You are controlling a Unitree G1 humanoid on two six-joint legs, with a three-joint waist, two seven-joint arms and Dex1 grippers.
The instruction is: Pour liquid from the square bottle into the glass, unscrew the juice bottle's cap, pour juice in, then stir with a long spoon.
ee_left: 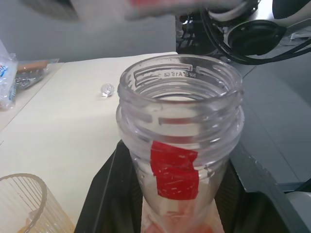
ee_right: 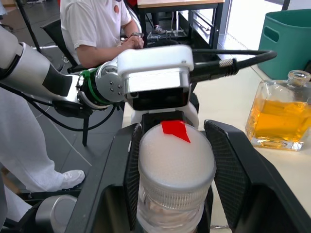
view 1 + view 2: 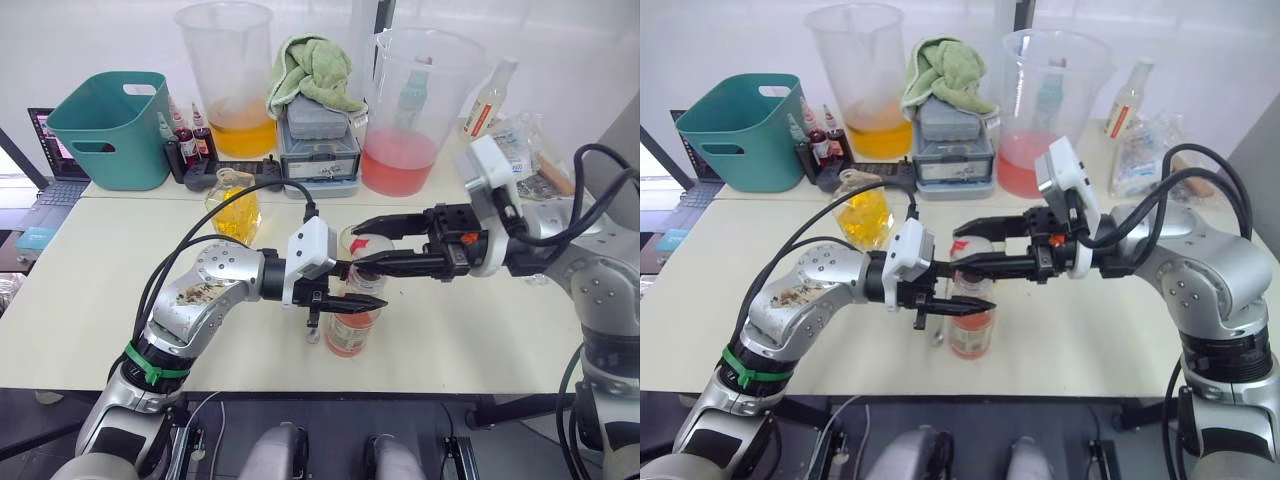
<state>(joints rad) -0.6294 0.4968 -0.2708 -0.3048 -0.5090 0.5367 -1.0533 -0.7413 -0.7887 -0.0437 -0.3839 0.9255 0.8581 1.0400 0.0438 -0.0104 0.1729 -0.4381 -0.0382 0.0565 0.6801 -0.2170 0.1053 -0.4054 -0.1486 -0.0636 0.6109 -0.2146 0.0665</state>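
The juice bottle [image 3: 350, 332] stands near the table's front edge, clear with red tape and orange juice low inside. My left gripper [image 3: 352, 300] is shut on its body. In the left wrist view its threaded neck [image 1: 181, 92] is open. The white cap [image 2: 176, 160], marked with red tape, sits between the fingers of my right gripper [image 3: 362, 247], which is shut on it just above the neck. The square bottle [image 3: 232, 205] of yellow liquid stands behind my left arm. A ribbed glass [image 1: 24, 199] is beside the juice bottle. The long spoon lies by the juice bottle, partly hidden under my left gripper.
Along the back stand a teal bin [image 3: 110, 125], a jug of yellow liquid [image 3: 235, 80], a grey box under a green towel [image 3: 318, 140] and a jug of pink liquid [image 3: 415, 110]. A small clear stopper [image 1: 104, 90] lies on the table. A person [image 2: 102, 24] sits beyond.
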